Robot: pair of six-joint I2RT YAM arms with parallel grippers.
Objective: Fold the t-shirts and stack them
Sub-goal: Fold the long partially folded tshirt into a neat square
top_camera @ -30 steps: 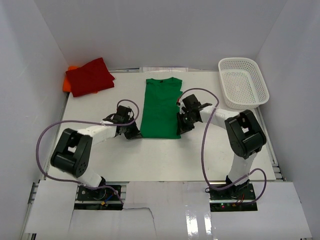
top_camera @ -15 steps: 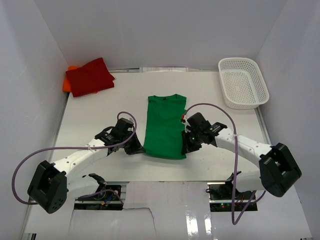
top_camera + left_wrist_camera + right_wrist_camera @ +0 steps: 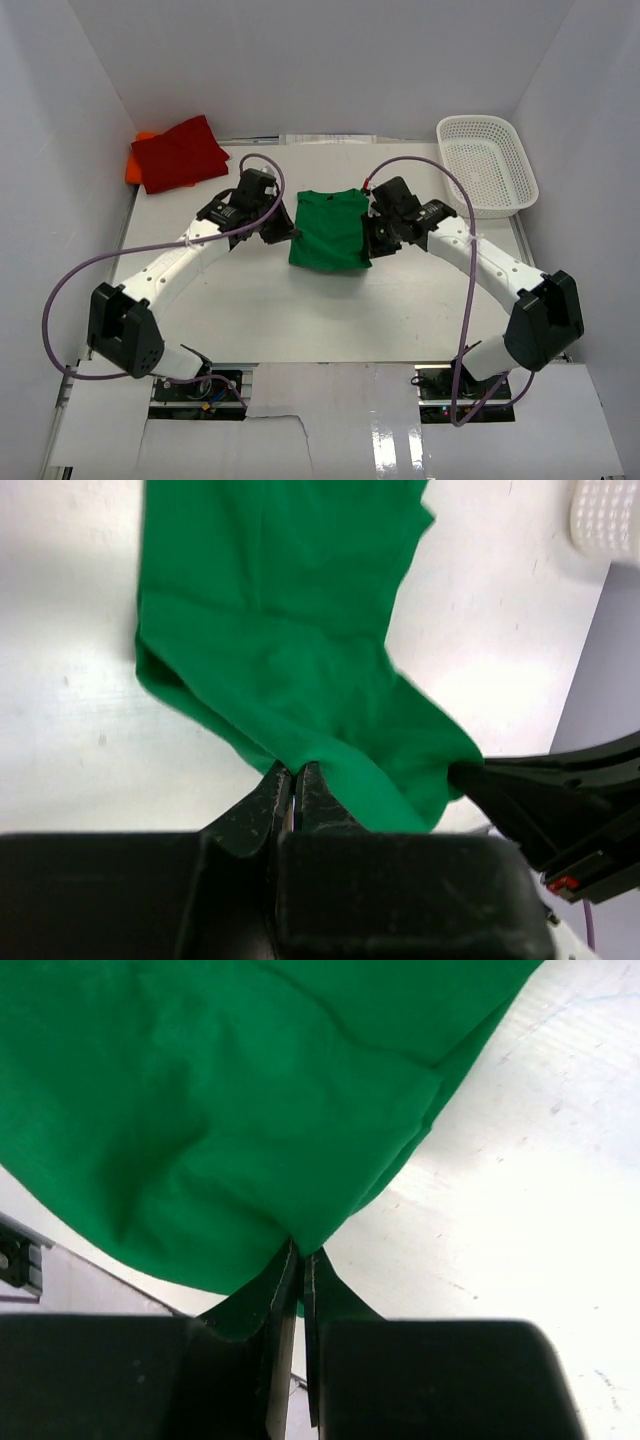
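The near hem of the green t-shirt [image 3: 330, 232] has been carried up the table [image 3: 300, 320], pinched at its corners by the left gripper [image 3: 289, 234] and right gripper [image 3: 371, 241]. A half-fold is judged under way: the hem must next be laid at the collar and released.

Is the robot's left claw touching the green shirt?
Touching. The left wrist view shows the left claw pinched shut on a fold of the green shirt, with the cloth running right into its fingertips.
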